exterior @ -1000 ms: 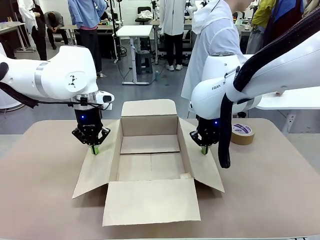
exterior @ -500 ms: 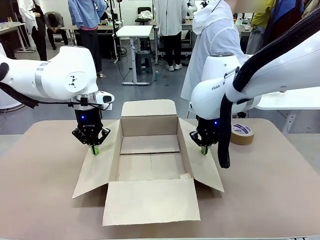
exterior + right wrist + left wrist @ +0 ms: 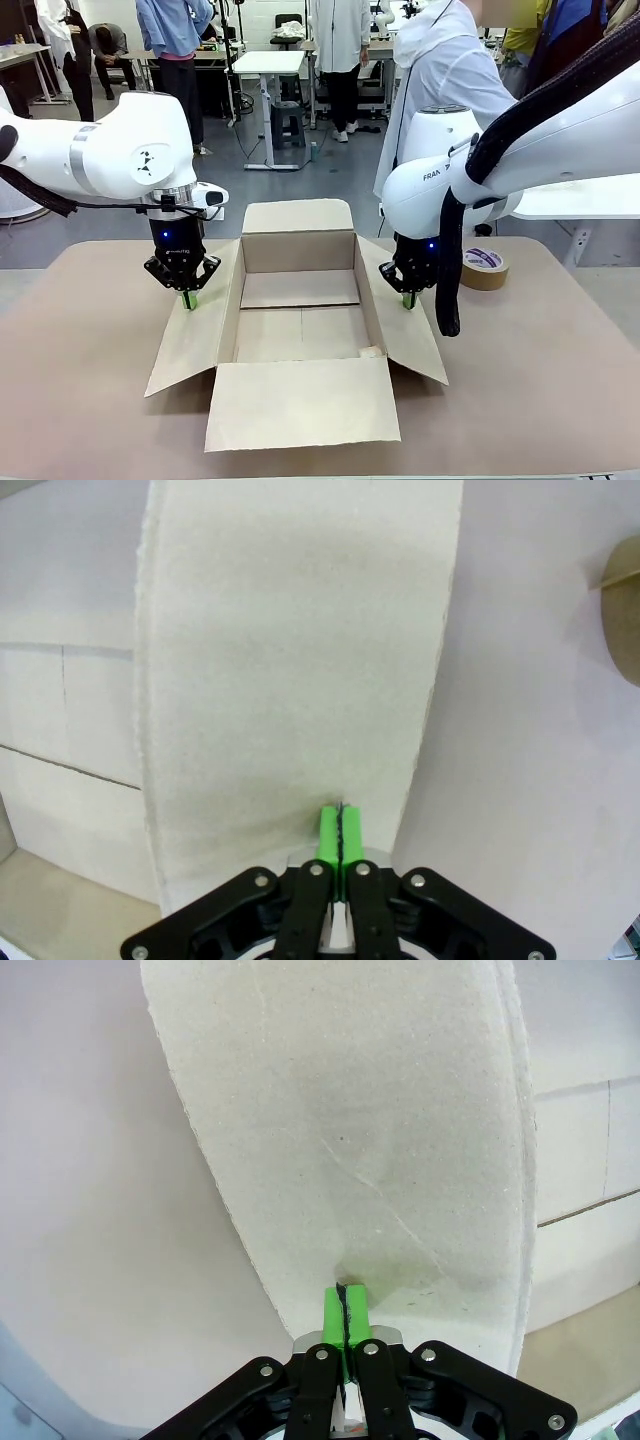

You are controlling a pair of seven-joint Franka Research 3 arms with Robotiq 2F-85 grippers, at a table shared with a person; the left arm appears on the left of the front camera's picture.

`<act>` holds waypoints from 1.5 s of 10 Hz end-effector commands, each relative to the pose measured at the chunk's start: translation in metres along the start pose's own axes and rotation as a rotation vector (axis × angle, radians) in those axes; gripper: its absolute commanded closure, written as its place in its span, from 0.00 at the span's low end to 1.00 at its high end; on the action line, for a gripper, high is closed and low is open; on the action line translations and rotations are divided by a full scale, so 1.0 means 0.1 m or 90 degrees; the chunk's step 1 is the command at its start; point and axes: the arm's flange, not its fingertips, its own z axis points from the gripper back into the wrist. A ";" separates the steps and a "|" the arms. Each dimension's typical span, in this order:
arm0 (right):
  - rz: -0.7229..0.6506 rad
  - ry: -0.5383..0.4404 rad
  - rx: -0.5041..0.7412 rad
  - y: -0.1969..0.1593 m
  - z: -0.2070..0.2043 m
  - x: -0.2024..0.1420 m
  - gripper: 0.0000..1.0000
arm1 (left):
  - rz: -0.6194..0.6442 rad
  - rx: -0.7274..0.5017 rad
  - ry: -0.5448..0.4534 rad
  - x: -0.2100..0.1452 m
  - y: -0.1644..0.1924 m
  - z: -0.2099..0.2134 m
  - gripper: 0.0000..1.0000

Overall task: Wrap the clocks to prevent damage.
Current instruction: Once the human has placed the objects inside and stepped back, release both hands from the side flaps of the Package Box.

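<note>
The bubble-wrapped clocks are out of view. A brown cardboard carton (image 3: 298, 252) stands open in the middle of the table, nothing visible inside. My left gripper (image 3: 188, 300) is shut, its green pads pressed tip-down on the carton's left flap (image 3: 195, 340). In the left wrist view the left gripper (image 3: 346, 1305) has its pads together on that flap (image 3: 370, 1140). My right gripper (image 3: 408, 300) is shut the same way on the right flap (image 3: 412, 345). The right wrist view shows the right gripper (image 3: 341, 825) closed against the flap's surface (image 3: 290, 660).
A brown tape roll (image 3: 485, 267) lies on the table right of the carton, its edge also in the right wrist view (image 3: 625, 590). A person in a white coat (image 3: 445, 75) stands at the far side. The front flap (image 3: 300, 400) lies flat toward me.
The person in white has shifted a little to the right behind the table. Both arms and the carton have stayed still.
</note>
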 end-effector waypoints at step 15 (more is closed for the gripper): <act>-0.011 0.004 -0.009 0.02 -0.02 0.00 0.99 | -0.002 0.006 -0.002 -0.04 0.01 0.00 1.00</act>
